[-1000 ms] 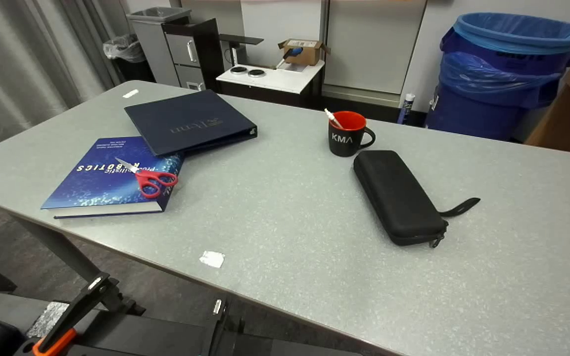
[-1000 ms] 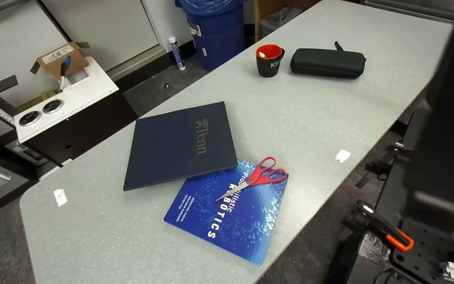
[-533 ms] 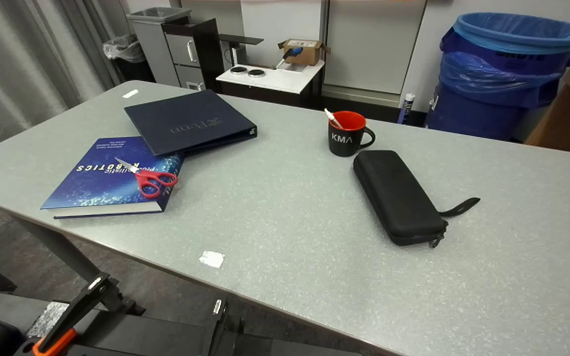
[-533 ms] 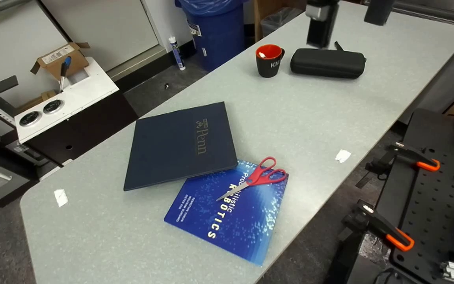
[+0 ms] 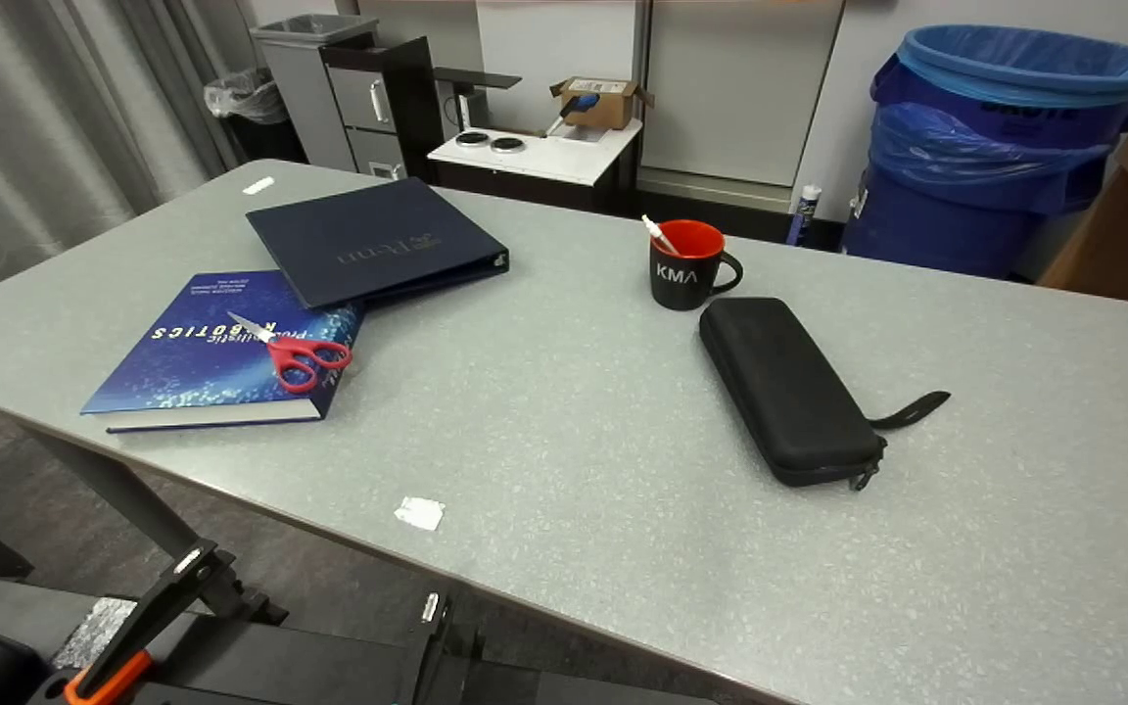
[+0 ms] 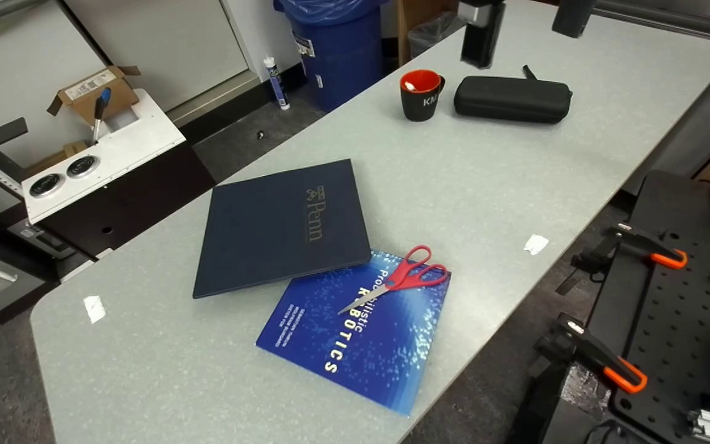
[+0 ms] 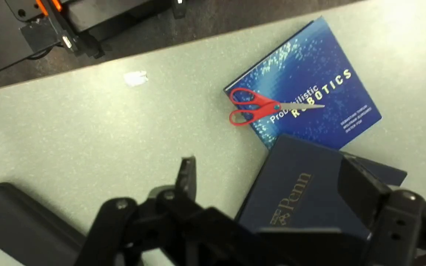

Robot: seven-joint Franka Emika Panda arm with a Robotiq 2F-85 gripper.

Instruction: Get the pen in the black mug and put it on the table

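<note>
In an exterior view the end effector [image 6: 522,50] has just shifted a little left above the surface [image 6: 466,166], toward the side where the black KMA mug [image 6: 418,103] stands. In the wrist view its jaws are wide apart, holding nothing. The mug and the white pen [image 5: 660,235] inside it show no change, so this looks like the approach, with the grasp yet to come.

On the speckled, pale grey surface a white scrap [image 5: 421,513] lies nearest. To the right is a long matte black zip case [image 5: 784,387] with rounded edges; to the left, a glossy blue Probabilistic Robotics textbook [image 5: 202,352] carries scissors [image 7: 272,107] with red plastic handles. A stiff navy Penn binder [image 5: 378,240] laps over the textbook's far side. Near the far edge, just beside the case, the mug stands upright, smooth and tapering, red inside. The slim pen leans there, one end above the rim.
</note>
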